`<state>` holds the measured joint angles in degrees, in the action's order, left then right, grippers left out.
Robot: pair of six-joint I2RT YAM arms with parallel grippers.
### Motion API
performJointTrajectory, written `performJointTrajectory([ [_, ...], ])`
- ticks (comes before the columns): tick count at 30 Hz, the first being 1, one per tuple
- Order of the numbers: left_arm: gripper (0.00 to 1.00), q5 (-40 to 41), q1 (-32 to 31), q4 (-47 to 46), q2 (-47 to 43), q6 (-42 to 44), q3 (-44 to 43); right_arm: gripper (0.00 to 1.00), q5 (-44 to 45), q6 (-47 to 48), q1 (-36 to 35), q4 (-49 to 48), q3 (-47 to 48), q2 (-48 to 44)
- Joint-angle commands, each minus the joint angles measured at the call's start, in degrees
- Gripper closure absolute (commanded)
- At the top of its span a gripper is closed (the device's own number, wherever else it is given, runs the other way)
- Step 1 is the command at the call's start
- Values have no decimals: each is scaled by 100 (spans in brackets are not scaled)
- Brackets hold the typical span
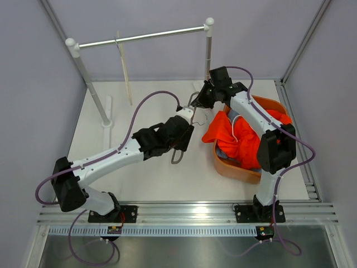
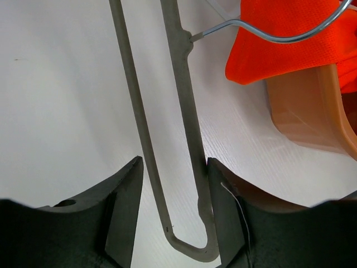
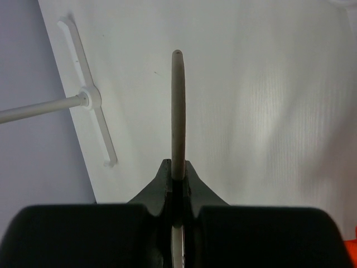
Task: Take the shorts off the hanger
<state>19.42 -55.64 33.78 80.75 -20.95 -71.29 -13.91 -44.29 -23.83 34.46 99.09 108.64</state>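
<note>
Our left claw (image 2: 174, 184) sits narrow around the near end of the hanger (image 2: 187, 111). One finger touches a bar and the other is a sliver off, so we cannot tell whether it grips. Our right claw (image 3: 177, 170) is pinched tight on a thin grey bar, which we take for the hanger's far end. Between the two claws the hanger's long axis runs near to far above the worktop (image 1: 150, 178), and the hanger looks bare. Both shorts lie to its right, in the basket (image 1: 237, 170). The orange pair (image 1: 242, 139) spills over the rim towards the hook (image 2: 279, 40), and the blue pair (image 1: 224, 152) peeks out beneath. We judge the removal done. The right arm is nearer the cloth.
</note>
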Motion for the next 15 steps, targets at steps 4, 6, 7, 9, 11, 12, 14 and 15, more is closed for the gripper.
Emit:
performJointTrajectory([
  [4,47,1009,-500,-179,362,337,-456,100,125,114,54,342,348,-168],
  [6,46,1116,-632,-118,546,390,-552,100,161,123,54,386,365,-168],
  [7,46,1265,-650,-56,617,381,-614,100,178,131,46,395,392,-176],
  [9,47,1406,-711,110,836,390,-790,100,205,132,54,421,409,-176],
  [11,47,1765,-773,146,933,407,-843,100,205,140,54,456,436,-159],
  [12,47,1871,-791,225,995,390,-904,100,196,140,54,448,436,-150],
  [14,50,2109,-800,313,1179,363,-983,100,196,140,54,465,436,-159],
  [15,51,2171,-808,400,1258,372,-1079,100,196,149,54,465,427,-159],
])
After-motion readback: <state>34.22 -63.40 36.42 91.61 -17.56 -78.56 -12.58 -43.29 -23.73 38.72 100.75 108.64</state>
